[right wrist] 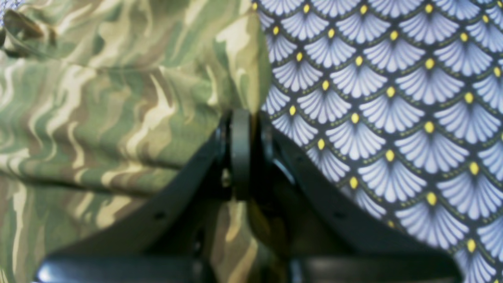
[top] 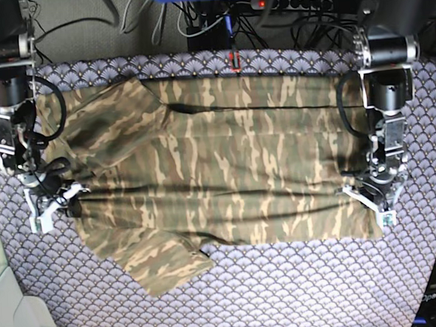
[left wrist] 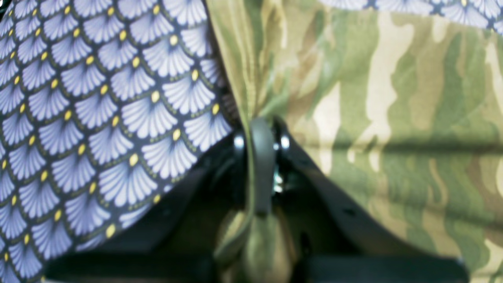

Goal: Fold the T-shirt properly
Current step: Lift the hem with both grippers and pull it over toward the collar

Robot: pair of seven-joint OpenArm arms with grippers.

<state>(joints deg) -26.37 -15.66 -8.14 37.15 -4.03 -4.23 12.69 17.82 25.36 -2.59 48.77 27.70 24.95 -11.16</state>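
The camouflage T-shirt (top: 225, 163) lies spread sideways on the purple scallop tablecloth (top: 285, 293), one sleeve at the near left and one at the far left. On the right of the base view, my left gripper (top: 381, 202) is shut on the shirt's edge. Its wrist view shows the jaws (left wrist: 261, 129) pinching a fold of T-shirt (left wrist: 393, 118) cloth. On the left, my right gripper (top: 57, 197) is shut on the shirt's other end. There the jaws (right wrist: 240, 118) clamp the T-shirt (right wrist: 98, 98) border, which rises slightly off the cloth.
The tablecloth (left wrist: 98, 118) (right wrist: 393, 118) covers the whole table around the shirt and shows beside the right gripper too. Cables and a power strip (top: 297, 3) run along the far edge. A pale bin (top: 13, 317) stands off the near left corner.
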